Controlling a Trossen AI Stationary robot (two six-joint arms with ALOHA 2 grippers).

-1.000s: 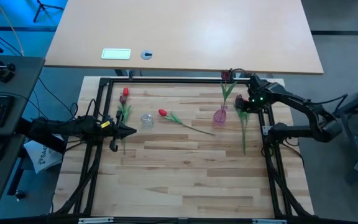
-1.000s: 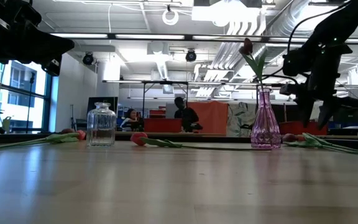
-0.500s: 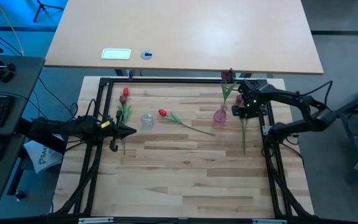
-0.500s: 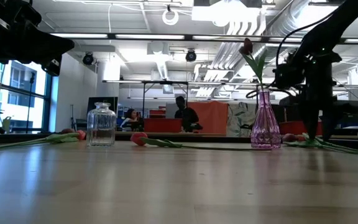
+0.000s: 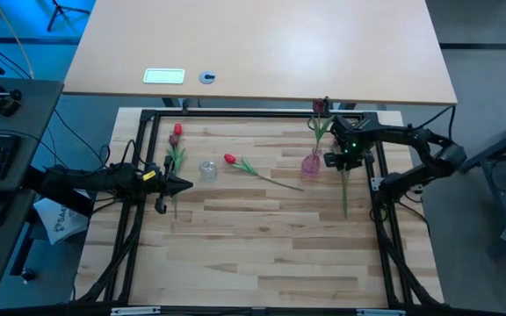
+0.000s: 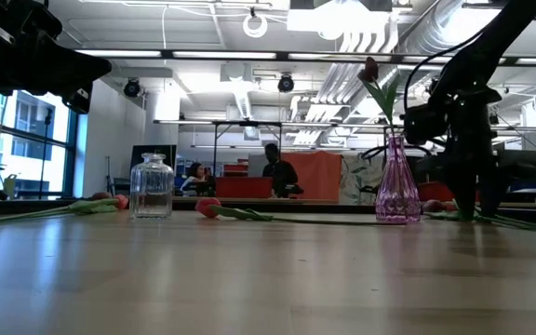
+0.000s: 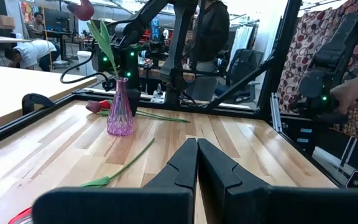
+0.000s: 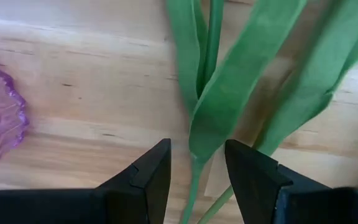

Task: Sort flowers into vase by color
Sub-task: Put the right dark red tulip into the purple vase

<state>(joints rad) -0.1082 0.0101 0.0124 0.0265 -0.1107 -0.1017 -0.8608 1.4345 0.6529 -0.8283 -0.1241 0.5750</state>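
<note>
Step in hand: we judge we are reaching for a maroon tulip [image 5: 344, 180] lying on the table [image 5: 262, 237] just beside the pink vase [image 5: 311, 163].
Right gripper [image 8: 194, 163]: low over that flower, jaws parted narrowly on either side of its stem and leaves [image 8: 241, 74], not closed on them.
Left gripper [image 7: 197, 155]: parked at the left side of the table, fingers pressed together, holding nothing.
Flowers placed: one maroon tulip [image 6: 370, 71] stands in the pink vase.
Flowers waiting: one red and one maroon tulip lie at the left near the clear glass jar [image 5: 207, 169], and one red tulip [image 5: 249, 168] lies between jar and vase.
Next move: we would close on the stem, lift it upright and lower it into the pink vase without tipping it.
Views: only the right wrist view shows the stem between our fingers; the high view shows the layout; the low view shows people in the room behind.
</note>
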